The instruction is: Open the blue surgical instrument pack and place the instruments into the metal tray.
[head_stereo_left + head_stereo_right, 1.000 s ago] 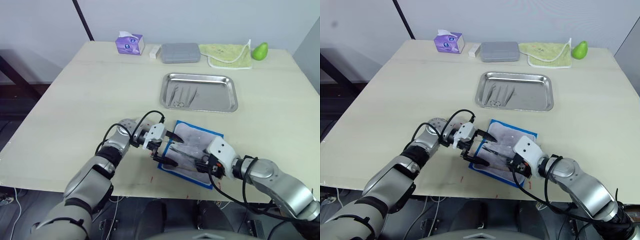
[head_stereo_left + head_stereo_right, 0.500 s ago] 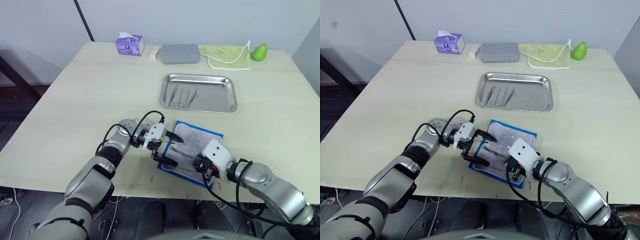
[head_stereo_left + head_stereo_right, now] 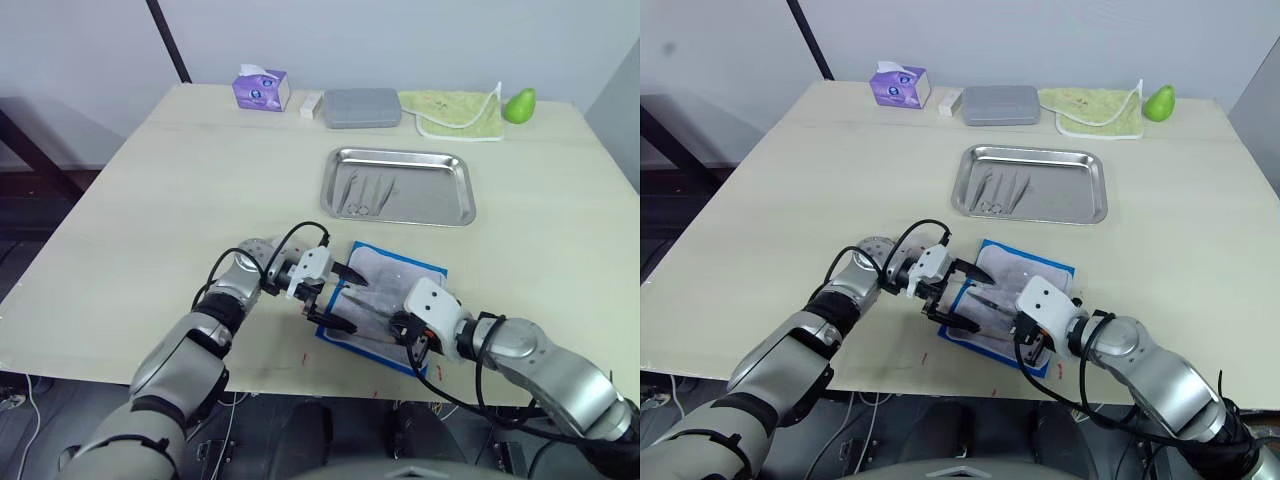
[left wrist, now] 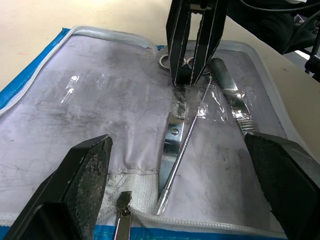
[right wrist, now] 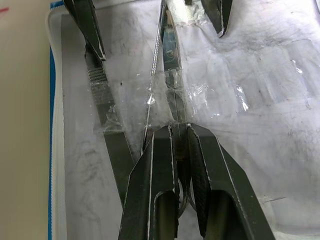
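Observation:
The blue surgical instrument pack [image 3: 385, 275] lies unfolded near the table's front edge, pale lining up. Under clear straps on it lie instruments: scissors [image 4: 172, 135], a thin probe [image 4: 186, 142] and a flat-handled tool [image 4: 231, 97]. My right gripper [image 5: 180, 131] is at the pack's near right part, shut on the scissors by their ring end. My left gripper [image 3: 345, 298] hovers over the pack's left edge, open wide, holding nothing. The metal tray [image 3: 455, 205] sits beyond the pack with a few instruments [image 3: 365, 192] in its left half.
Along the far edge stand a purple tissue box [image 3: 260, 88], a small white object [image 3: 308, 103], a grey case [image 3: 361, 106], a green cloth [image 3: 455, 110] and a green pear [image 3: 519, 103]. The pack's near corner lies close to the table's front edge.
My right gripper has shifted a little to the left, further onto the pack and over the scissors. The left gripper has stayed put.

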Controlling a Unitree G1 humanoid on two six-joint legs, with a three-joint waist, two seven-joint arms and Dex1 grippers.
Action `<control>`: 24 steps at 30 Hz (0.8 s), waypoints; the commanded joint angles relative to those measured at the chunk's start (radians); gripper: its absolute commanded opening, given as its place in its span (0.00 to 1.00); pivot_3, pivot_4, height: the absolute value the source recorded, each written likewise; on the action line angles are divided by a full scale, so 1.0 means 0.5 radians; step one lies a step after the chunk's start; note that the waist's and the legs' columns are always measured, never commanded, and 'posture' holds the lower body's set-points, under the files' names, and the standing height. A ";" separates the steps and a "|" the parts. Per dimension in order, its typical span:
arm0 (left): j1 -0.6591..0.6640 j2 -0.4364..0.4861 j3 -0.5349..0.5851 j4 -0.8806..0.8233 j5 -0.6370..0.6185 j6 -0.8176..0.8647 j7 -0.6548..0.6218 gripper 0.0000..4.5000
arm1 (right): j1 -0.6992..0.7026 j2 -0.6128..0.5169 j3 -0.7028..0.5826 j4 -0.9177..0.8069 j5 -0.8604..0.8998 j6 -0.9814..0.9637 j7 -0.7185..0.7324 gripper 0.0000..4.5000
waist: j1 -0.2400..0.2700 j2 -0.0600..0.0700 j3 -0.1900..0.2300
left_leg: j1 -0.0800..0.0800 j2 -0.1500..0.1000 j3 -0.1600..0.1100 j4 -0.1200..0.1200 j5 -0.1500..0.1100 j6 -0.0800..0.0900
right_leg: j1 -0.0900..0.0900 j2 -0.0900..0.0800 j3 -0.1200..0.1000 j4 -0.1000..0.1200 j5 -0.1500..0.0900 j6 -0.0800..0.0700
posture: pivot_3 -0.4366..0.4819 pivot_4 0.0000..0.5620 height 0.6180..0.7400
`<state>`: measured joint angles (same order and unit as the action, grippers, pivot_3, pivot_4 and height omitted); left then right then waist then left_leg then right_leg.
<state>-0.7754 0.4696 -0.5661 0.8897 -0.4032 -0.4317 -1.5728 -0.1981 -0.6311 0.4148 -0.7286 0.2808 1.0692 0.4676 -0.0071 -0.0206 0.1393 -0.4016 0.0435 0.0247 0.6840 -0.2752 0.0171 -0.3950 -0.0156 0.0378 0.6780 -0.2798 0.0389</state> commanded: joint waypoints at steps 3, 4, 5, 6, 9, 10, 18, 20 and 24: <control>0.043 -0.008 -0.044 0.060 0.097 -0.022 -0.083 1.00 | -0.162 -0.026 -0.045 -0.062 0.087 0.253 0.052 0.03 | 0.001 0.000 0.000 | 0.000 0.000 -0.001 0.000 0.000 0.000 | 0.000 0.000 -0.001 0.000 0.000 0.000 | 0.48 0.27 0.97; 0.045 -0.010 -0.043 0.058 0.100 -0.021 -0.083 1.00 | -0.189 -0.032 -0.046 -0.072 0.105 0.292 0.062 0.03 | 0.002 0.000 0.000 | 0.000 0.000 -0.001 0.000 0.000 0.000 | 0.000 0.000 -0.001 0.000 0.000 0.000 | 0.48 0.27 0.97; 0.047 -0.011 -0.042 0.056 0.103 -0.021 -0.083 1.00 | -0.215 -0.034 -0.051 -0.082 0.123 0.328 0.068 0.03 | 0.001 0.000 0.000 | -0.001 0.000 -0.001 0.000 0.000 0.000 | 0.000 0.000 -0.001 0.000 0.000 0.000 | 0.48 0.27 0.97; 0.049 -0.011 -0.043 0.054 0.106 -0.021 -0.083 1.00 | -0.240 -0.033 -0.060 -0.091 0.139 0.365 0.072 0.03 | 0.001 0.000 0.000 | -0.001 0.000 -0.001 0.000 0.000 0.000 | 0.000 -0.001 -0.001 0.000 0.000 0.000 | 0.48 0.27 0.97; 0.051 -0.013 -0.040 0.057 0.116 -0.024 -0.083 1.00 | -0.314 -0.030 -0.076 -0.117 0.186 0.464 0.084 0.03 | 0.001 0.001 0.000 | -0.001 0.000 -0.001 0.000 0.000 0.000 | 0.000 -0.001 -0.001 0.000 0.000 0.000 | 0.48 0.27 0.97; 0.052 -0.015 -0.039 0.058 0.120 -0.026 -0.083 1.00 | -0.345 -0.028 -0.077 -0.123 0.202 0.498 0.087 0.03 | 0.001 0.001 0.001 | -0.001 0.000 -0.002 0.000 0.000 0.000 | 0.000 -0.001 -0.001 0.000 0.000 0.000 | 0.48 0.27 0.97; 0.056 -0.032 -0.032 0.056 0.145 -0.030 -0.083 1.00 | -0.520 -0.002 -0.098 -0.152 0.306 0.705 0.086 0.03 | 0.002 0.001 0.001 | -0.002 -0.001 -0.002 0.000 0.000 0.000 | -0.001 -0.002 -0.002 0.000 0.000 0.000 | 0.48 0.27 0.97; 0.057 -0.033 -0.031 0.056 0.151 -0.031 -0.083 1.00 | -0.549 0.008 -0.101 -0.157 0.324 0.744 0.080 0.03 | 0.002 0.001 0.001 | -0.002 -0.001 -0.002 0.000 0.000 0.000 | -0.001 -0.002 -0.002 0.000 0.000 0.000 | 0.48 0.27 0.97; 0.056 -0.035 -0.026 0.057 0.166 -0.030 -0.083 1.00 | -0.619 0.028 -0.106 -0.167 0.364 0.817 0.071 0.03 | -0.002 0.002 0.001 | -0.002 -0.001 -0.002 0.000 0.000 0.000 | -0.001 -0.002 -0.003 0.000 0.000 0.000 | 0.48 0.27 0.97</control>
<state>-0.7752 0.4603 -0.5479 0.8898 -0.3818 -0.4401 -1.5739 -0.4811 -0.6237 0.4025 -0.7643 0.4484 1.4790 0.5048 -0.0080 -0.0197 0.1399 -0.4029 0.0430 0.0234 0.6839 -0.2752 0.0172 -0.3956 -0.0166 0.0364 0.6780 -0.2797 0.0389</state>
